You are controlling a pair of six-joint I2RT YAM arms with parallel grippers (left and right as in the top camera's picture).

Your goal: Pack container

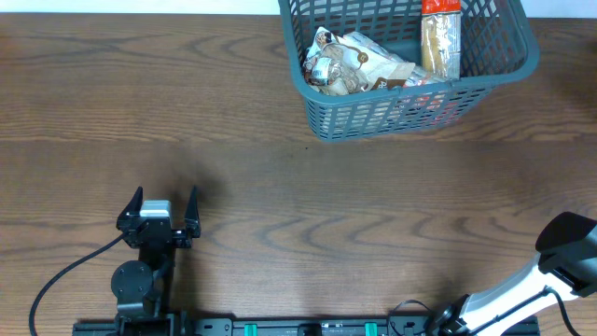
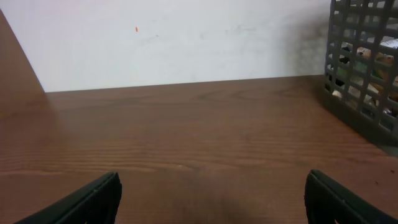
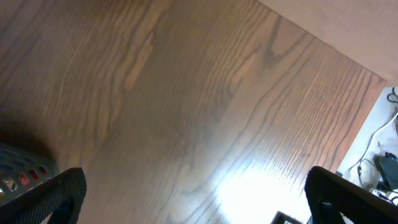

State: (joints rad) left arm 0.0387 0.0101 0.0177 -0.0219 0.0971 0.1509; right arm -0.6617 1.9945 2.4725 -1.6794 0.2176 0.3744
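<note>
The grey-blue mesh container (image 1: 522, 67) stands at the table's far edge, right of centre. Inside lie several snack packets: a white and brown bag (image 1: 359, 63) and an upright tan packet with a red top (image 1: 440, 37). The container's side also shows at the right of the left wrist view (image 2: 364, 74), and a corner of it shows at the lower left of the right wrist view (image 3: 18, 171). My left gripper (image 1: 159, 203) is open and empty near the front left; its fingers show in the left wrist view (image 2: 211, 199). My right gripper (image 3: 196, 196) is open and empty above bare wood; only its arm (image 1: 560, 261) shows overhead.
The wooden table (image 1: 280, 187) spans the overhead view. A white wall (image 2: 174, 37) rises behind its far edge. Cables (image 3: 379, 155) lie past the table's right edge. A black rail (image 1: 308, 327) runs along the front edge.
</note>
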